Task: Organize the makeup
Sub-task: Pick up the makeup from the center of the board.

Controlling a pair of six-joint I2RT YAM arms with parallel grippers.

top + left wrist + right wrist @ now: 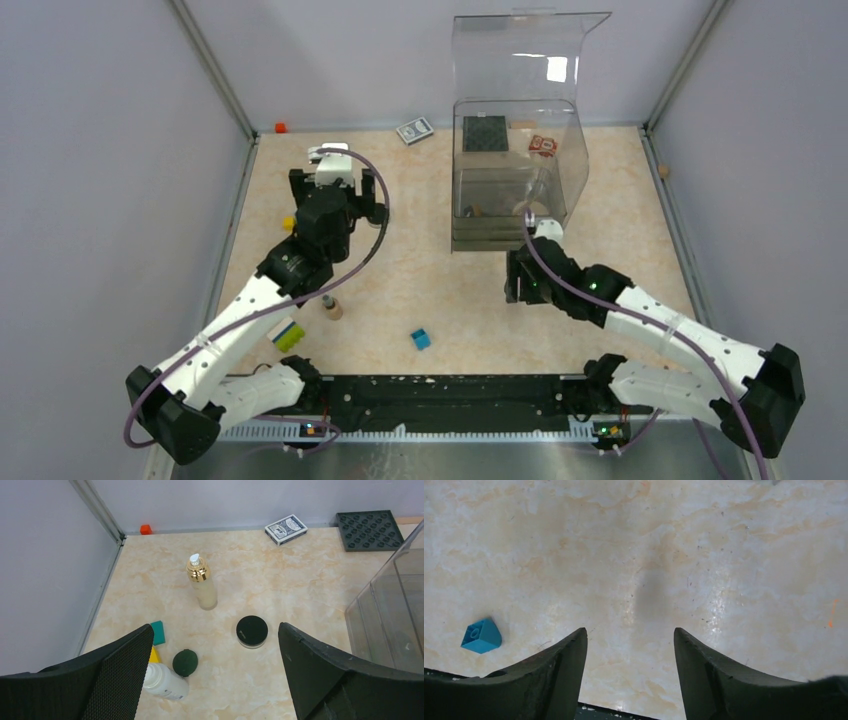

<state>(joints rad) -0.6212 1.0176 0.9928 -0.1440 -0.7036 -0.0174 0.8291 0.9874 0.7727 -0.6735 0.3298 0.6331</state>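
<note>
The left gripper, jaws spread wide and empty, should centre on the black round compact near the gold-capped clear bottle before closing.

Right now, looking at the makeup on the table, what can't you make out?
White bottle: left wrist view, one end hidden behind the left fingers.
Gold-capped bottle and black compact: top view, covered by the left arm.
Contents of the clear organizer: top view, blurred by tinted plastic and glare.
Tan tube: top view, too small for detail.
</note>
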